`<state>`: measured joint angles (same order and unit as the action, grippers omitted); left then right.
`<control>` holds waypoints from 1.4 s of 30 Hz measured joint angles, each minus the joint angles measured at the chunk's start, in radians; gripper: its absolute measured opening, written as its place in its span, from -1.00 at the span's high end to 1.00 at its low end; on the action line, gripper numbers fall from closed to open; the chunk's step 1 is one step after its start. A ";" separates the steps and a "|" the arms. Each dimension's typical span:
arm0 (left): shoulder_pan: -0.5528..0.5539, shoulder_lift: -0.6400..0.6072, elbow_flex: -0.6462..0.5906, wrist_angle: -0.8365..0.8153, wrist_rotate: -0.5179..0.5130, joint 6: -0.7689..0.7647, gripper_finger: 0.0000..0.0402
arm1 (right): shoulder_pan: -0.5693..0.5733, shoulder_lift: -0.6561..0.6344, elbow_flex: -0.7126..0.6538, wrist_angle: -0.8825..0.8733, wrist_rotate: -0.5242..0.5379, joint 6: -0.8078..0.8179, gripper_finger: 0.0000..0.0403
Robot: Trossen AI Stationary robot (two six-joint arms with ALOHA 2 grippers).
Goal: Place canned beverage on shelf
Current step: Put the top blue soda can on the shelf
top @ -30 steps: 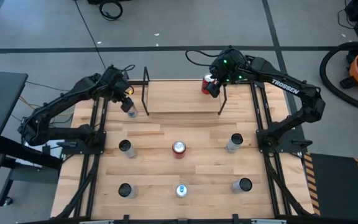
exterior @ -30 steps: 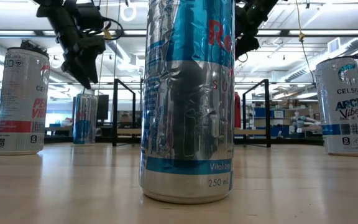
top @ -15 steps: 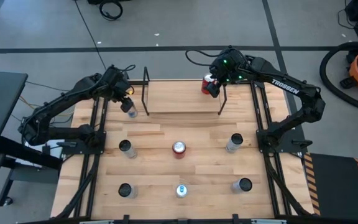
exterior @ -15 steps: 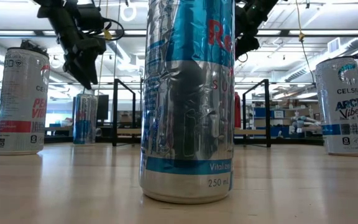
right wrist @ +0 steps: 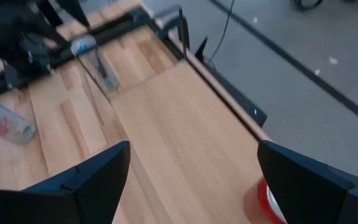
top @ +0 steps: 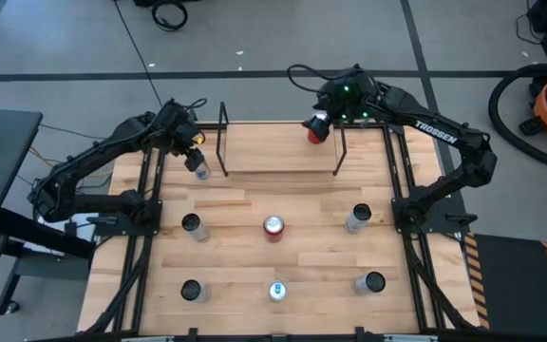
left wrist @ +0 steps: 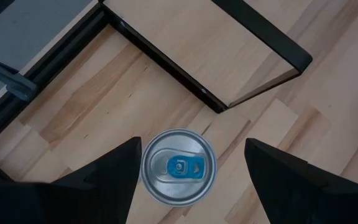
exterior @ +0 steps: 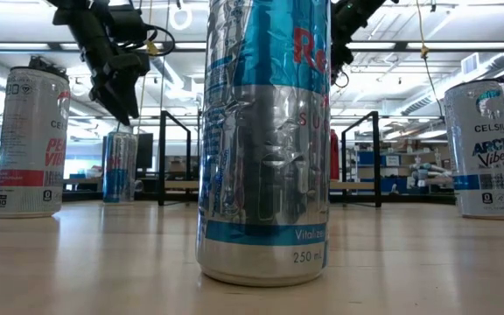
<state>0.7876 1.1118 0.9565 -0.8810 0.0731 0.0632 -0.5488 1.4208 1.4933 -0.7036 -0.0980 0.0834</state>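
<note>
A silver can with a blue tab [left wrist: 179, 167] stands upright on the table just left of the shelf [top: 278, 157], a pale board between two black wire frames. My left gripper [left wrist: 192, 144] hangs open above this can [exterior: 119, 166], one finger to each side, touching nothing. A red can [top: 313, 130] stands upright on the shelf's far right end. My right gripper [top: 328, 116] is open above and just behind the red can [right wrist: 263, 202], clear of it.
A red-topped can [top: 273, 226] stands mid-table. Silver cans stand around it [top: 191, 224], [top: 357, 218], and along the near edge [top: 191, 290], [top: 276, 291], [top: 372, 282]. The shelf's black frames [top: 223, 142], [top: 340, 152] rise beside both grippers.
My right gripper has tipped upward and drawn back a little from the red can, toward the table's far edge. The can stands where it was on the shelf.
</note>
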 joint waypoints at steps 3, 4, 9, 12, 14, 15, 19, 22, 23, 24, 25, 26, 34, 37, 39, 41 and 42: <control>0.000 0.000 0.000 0.000 0.000 0.001 -0.44 | 0.000 0.000 0.000 0.059 0.000 0.000 -0.79; 0.000 0.000 0.000 0.000 0.000 0.000 -0.44 | 0.000 0.000 0.000 0.078 0.000 0.000 -0.79; 0.000 0.000 0.000 0.003 0.000 -0.020 -0.44 | 0.000 0.000 0.000 0.181 0.000 0.000 -0.79; 0.002 0.000 0.000 0.012 -0.011 -0.027 -0.44 | 0.000 0.000 0.000 0.241 0.000 0.000 -0.79; 0.003 -0.001 0.000 0.012 -0.043 -0.031 -0.44 | 0.000 0.000 0.000 0.279 0.000 0.000 -0.79; 0.003 -0.001 0.000 0.012 -0.046 -0.031 -0.44 | 0.000 0.000 0.000 0.298 0.000 0.000 -0.79; -0.008 -0.001 0.000 0.011 -0.043 -0.033 -0.44 | 0.000 0.000 0.000 0.363 0.000 0.000 -0.79; -0.013 -0.001 0.000 0.012 -0.024 -0.033 -0.47 | 0.000 0.000 0.000 0.406 0.000 0.000 -0.79; -0.013 -0.001 0.000 0.011 -0.025 -0.032 -0.50 | 0.000 0.000 0.000 0.418 0.000 0.000 -0.79; -0.013 -0.001 0.000 0.011 -0.026 -0.029 -0.53 | 0.000 0.000 0.000 0.430 0.000 0.000 -0.79; -0.013 0.000 0.000 0.011 -0.026 -0.028 -0.57 | 0.000 0.000 0.000 0.442 0.000 0.000 -0.79; -0.012 0.001 0.000 0.010 -0.028 -0.028 -0.59 | 0.000 0.000 0.000 0.451 0.000 0.000 -0.79; -0.007 0.002 -0.063 -0.008 -0.038 -0.057 -0.76 | 0.000 0.000 0.000 0.490 0.000 0.000 -0.79; 0.003 0.002 -0.081 0.009 -0.039 -0.053 -0.77 | 0.000 0.000 0.000 0.494 0.000 0.000 -0.79; 0.002 0.002 -0.081 0.028 -0.039 -0.053 -0.77 | 0.000 0.000 0.000 0.493 0.000 0.000 -0.79; -0.008 0.002 -0.081 0.046 -0.036 -0.053 -0.77 | 0.000 0.000 0.000 0.494 0.000 0.000 -0.79; -0.014 0.002 -0.081 0.048 -0.036 -0.053 -0.77 | 0.000 0.000 0.000 0.494 0.000 0.000 -0.79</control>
<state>0.7737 1.1133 0.8757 -0.8330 0.0372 0.0101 -0.5491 1.4208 1.4937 -0.2100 -0.0978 0.0837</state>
